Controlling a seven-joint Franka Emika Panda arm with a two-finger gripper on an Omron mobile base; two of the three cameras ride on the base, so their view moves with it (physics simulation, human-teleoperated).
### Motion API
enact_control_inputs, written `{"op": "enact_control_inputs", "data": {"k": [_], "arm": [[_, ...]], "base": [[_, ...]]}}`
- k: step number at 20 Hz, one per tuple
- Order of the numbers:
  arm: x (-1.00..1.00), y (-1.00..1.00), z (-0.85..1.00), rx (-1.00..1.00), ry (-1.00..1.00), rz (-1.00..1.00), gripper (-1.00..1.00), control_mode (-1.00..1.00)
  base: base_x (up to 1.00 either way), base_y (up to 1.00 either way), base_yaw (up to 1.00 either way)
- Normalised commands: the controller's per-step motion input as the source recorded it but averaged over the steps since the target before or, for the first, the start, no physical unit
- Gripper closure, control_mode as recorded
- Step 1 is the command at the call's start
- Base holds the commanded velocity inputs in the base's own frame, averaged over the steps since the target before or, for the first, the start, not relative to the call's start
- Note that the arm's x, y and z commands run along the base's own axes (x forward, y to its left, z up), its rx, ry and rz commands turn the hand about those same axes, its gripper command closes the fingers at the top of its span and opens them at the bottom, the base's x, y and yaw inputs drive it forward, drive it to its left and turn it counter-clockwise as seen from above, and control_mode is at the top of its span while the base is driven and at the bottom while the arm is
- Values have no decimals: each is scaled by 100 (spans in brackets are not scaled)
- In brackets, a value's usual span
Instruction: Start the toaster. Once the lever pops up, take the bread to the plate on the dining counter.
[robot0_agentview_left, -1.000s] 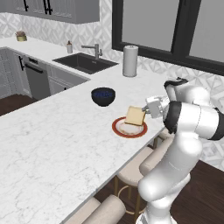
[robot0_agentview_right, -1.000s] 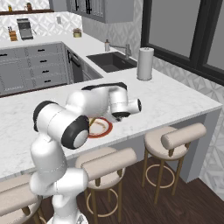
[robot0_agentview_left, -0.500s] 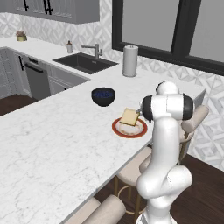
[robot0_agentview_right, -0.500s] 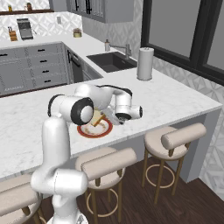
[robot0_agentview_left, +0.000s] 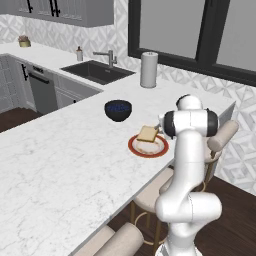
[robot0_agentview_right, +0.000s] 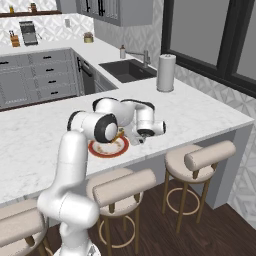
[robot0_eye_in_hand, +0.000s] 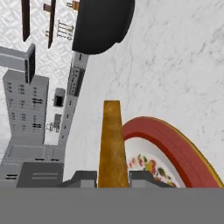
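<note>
Gripper (robot0_eye_in_hand: 113, 177) pinching bread (robot0_eye_in_hand: 113, 144) edge-on | plate (robot0_eye_in_hand: 175, 144) just beside fingertips | should lower flat, then release.

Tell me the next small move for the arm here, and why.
Probably lower a little, then open. The gripper is shut on the bread, which hangs tilted over the plate on the dining counter; whether it touches yet I cannot tell.
</note>
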Motion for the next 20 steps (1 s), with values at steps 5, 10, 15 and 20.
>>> {"op": "enact_control_inputs", "data": {"k": [5,10,15,20], "arm": [[-10,-5,-33,1,1,-5,100,-100],[-41,-27,-19,9,-3,-3,100,-100],[-2,-4,-15,4,0,-4,100,-100],[-5,-1,-18,1,0,-4,100,-100]], "base": [[0,0,0],[0,0,0],[0,0,0],[0,0,0]]}}
